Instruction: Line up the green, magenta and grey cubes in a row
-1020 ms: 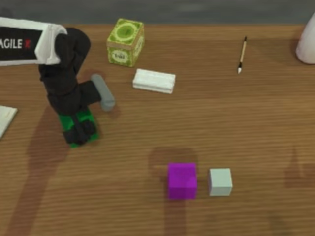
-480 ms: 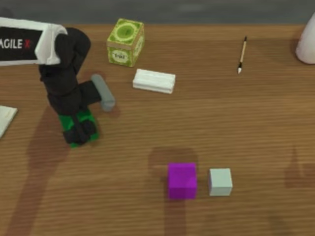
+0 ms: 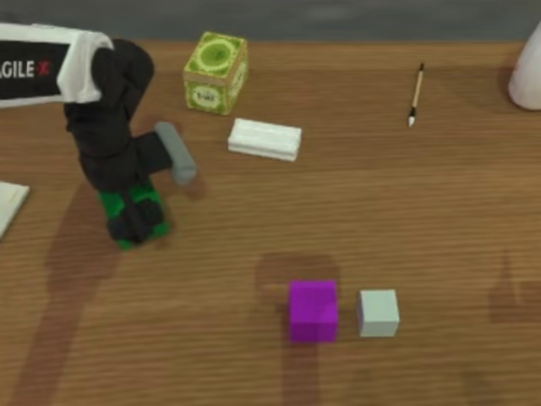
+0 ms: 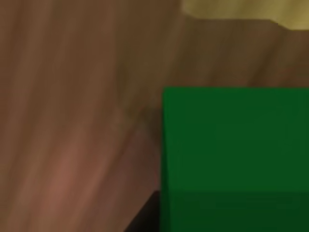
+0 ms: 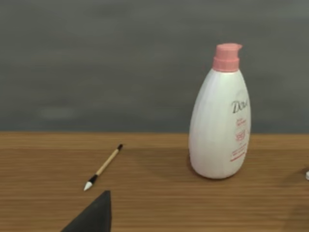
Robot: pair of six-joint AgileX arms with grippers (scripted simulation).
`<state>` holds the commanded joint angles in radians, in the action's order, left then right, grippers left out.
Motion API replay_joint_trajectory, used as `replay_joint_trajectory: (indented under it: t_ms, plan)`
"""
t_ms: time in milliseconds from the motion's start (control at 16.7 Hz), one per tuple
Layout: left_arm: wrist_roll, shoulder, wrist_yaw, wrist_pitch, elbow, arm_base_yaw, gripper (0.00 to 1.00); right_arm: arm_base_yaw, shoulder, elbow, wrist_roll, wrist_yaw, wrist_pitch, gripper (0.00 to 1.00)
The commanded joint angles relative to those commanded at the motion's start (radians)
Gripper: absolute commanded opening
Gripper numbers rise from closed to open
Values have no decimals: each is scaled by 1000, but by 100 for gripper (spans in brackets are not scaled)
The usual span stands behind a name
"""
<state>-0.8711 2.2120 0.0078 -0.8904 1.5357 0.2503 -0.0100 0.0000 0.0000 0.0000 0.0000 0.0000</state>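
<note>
While the left gripper pinches the green cube at nine o'clock, magenta cube and grey cube sit side by side with a small gap.

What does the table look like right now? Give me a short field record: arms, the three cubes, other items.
left hand: down over the green cube, table's left side; open or shut not visible
right arm: out of the top view
green cube: mostly covered by the left hand, apart from the other two
magenta cube: front centre
grey cube: just right of the magenta cube, small gap
row: two cubes side by side, green not yet in line
other items: patterned box, white ridged block, brush, lotion bottle
</note>
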Motion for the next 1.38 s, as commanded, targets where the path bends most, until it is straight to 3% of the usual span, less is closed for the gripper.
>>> replay_joint_trajectory:
  t_ms: [300,720,1200,1380]
  plan:
    - [1,-71,-1,-176,98,-13,0,0,0,0,0,0,0,100]
    - [-4,-92,-1,-188,93,7,0,0,0,0,0,0,0,100]
    - [-62,-332,-6,-154,-185,313,0,0,0,0,0,0,0,100]
    - [-74,-384,-7,-145,-241,370,0,0,0,0,0,0,0,100]
